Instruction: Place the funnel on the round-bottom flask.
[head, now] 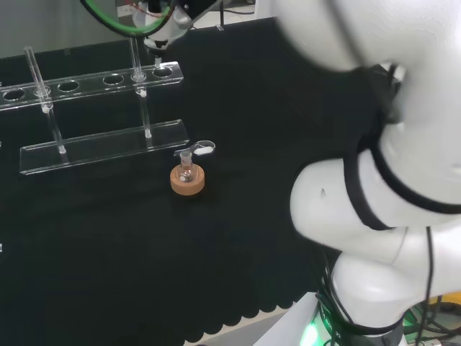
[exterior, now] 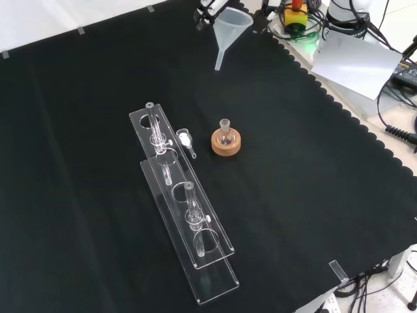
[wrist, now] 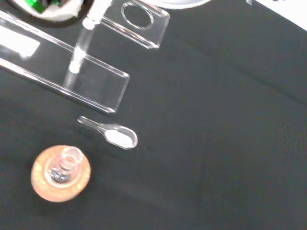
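While cork-ringed, round glass flask (exterior: pixel 225 132), conical funnel (exterior: pixel 231 29)

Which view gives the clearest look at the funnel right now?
The front view: the funnel shows whole at the top, its cone and its spout hanging above the cloth, well away from the flask on its cork ring. The wrist view has a blurred white arc at its edge, perhaps its rim. The head view gives nothing clear.
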Available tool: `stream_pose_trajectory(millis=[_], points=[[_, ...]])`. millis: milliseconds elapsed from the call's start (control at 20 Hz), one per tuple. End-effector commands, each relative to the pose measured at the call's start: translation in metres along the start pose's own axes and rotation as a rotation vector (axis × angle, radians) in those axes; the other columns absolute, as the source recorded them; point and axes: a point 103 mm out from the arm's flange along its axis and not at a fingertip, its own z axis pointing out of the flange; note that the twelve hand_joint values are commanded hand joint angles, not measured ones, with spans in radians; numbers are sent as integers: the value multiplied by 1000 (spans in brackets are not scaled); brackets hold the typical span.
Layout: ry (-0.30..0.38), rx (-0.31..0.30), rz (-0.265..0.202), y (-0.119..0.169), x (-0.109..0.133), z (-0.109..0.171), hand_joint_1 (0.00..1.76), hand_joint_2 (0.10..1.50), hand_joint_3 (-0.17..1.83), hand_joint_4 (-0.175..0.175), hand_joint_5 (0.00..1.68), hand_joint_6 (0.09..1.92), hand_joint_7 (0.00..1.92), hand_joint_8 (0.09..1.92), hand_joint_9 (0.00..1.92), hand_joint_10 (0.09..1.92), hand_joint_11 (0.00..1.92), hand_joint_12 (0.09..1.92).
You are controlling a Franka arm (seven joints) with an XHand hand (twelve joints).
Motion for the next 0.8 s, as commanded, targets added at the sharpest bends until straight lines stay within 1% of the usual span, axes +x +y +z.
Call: stream_pose_trajectory(millis=[50, 300, 650, 800], points=[[-107, 244, -12, 37, 40, 101, 832, 767, 643, -31, 496, 530, 566, 668, 1002, 433, 638, 1278], [-104, 238, -9, 36, 39, 101, 831, 767, 644, -31, 498, 531, 567, 669, 1005, 434, 638, 1277], [-96, 243, -18, 37, 39, 100, 831, 767, 645, -31, 501, 533, 568, 669, 1009, 435, 638, 1276], [-98, 252, -26, 40, 46, 102, 830, 767, 646, -29, 505, 535, 569, 669, 1010, 435, 638, 1276]])
